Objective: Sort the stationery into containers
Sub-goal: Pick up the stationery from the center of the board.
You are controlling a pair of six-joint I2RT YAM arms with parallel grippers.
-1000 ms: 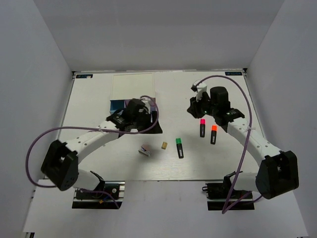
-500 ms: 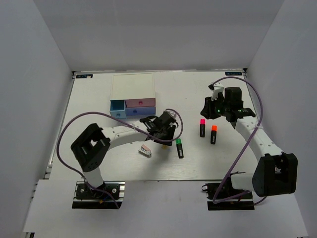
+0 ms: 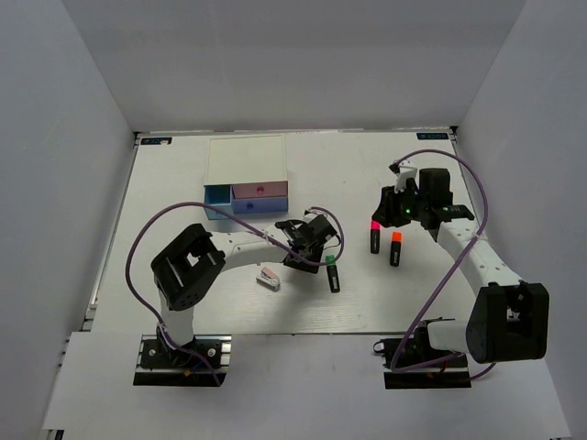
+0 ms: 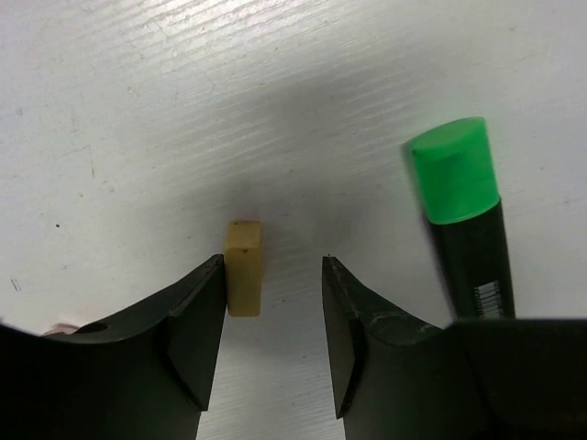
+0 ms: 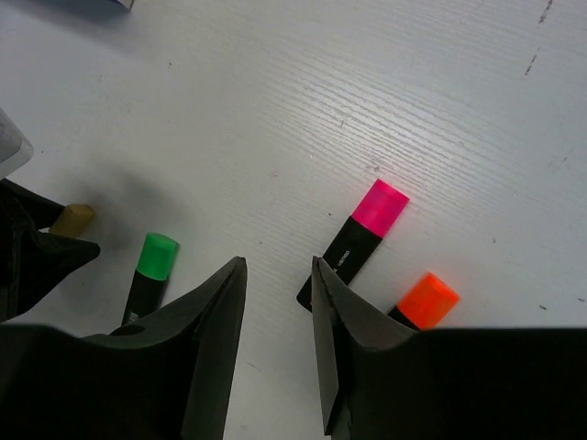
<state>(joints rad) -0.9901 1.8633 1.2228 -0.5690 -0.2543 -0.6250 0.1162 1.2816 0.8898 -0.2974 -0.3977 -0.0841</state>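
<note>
In the left wrist view a small tan block [image 4: 243, 268] lies on the table at the tips of my left gripper [image 4: 272, 275]. It rests against the left finger, the right finger stands apart, and the jaws are open. A green-capped highlighter [image 4: 459, 211] lies just right of them. From above, the left gripper [image 3: 301, 257] covers the block, beside the green highlighter [image 3: 331, 272]. My right gripper [image 5: 278, 266] hangs open and empty over the pink-capped highlighter [image 5: 367, 234], with the orange-capped one [image 5: 422, 302] just to its right. The drawer box [image 3: 246, 160] sits far left.
A pink-and-white stapler piece [image 3: 268, 278] lies left of the left gripper. The box's light blue [image 3: 218, 193], pink [image 3: 260, 191] and lavender [image 3: 252, 206] drawer fronts face the arms. Purple cables loop beside both arms. Grey walls enclose the table.
My left arm moved down to the tan block. The right gripper drifted right toward the pink and orange highlighters. The left jaws narrowed a little and the right jaws widened a little.
</note>
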